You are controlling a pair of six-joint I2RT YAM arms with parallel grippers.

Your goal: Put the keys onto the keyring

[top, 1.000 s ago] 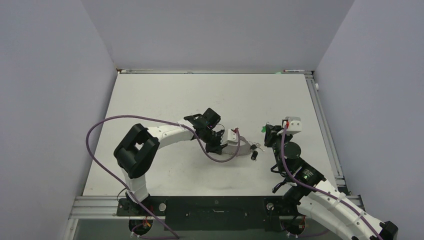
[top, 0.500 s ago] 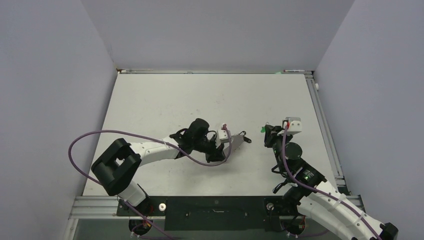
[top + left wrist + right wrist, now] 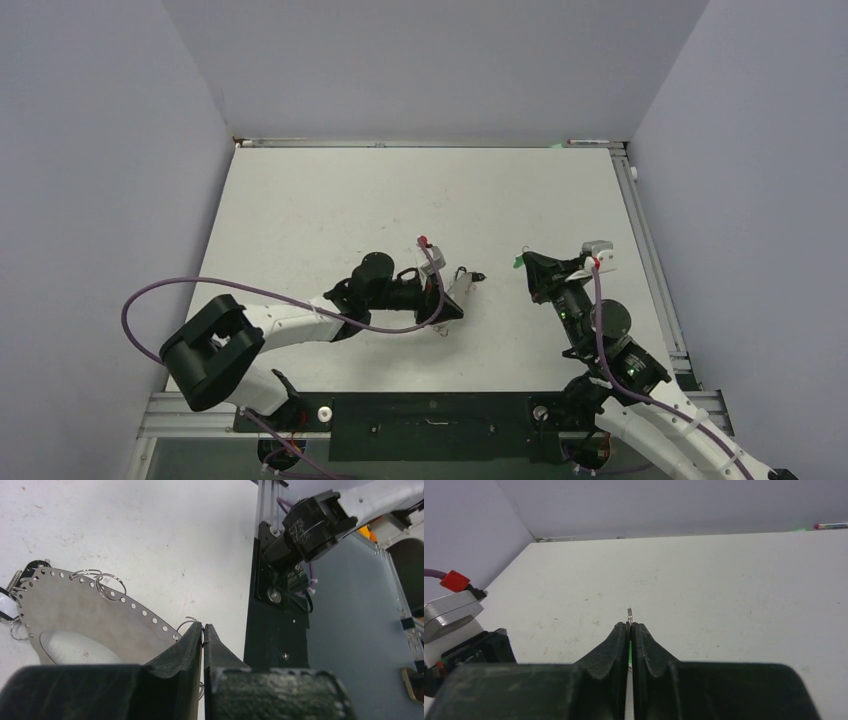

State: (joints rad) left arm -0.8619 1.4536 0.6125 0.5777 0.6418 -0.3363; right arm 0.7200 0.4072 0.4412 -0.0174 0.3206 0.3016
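**Both parts gripped, threading not yet begun**

Over mid-table (image 3: 330,200), the left gripper (image 3: 203,630) is pressed together on a thin wire at the edge of the keyring (image 3: 100,620), seemingly a perforated plate. Well apart, the right gripper (image 3: 630,626) pinches the green key (image 3: 629,614). Next probably comes fine alignment. The key's hole is hidden, and the other keys are unclear.
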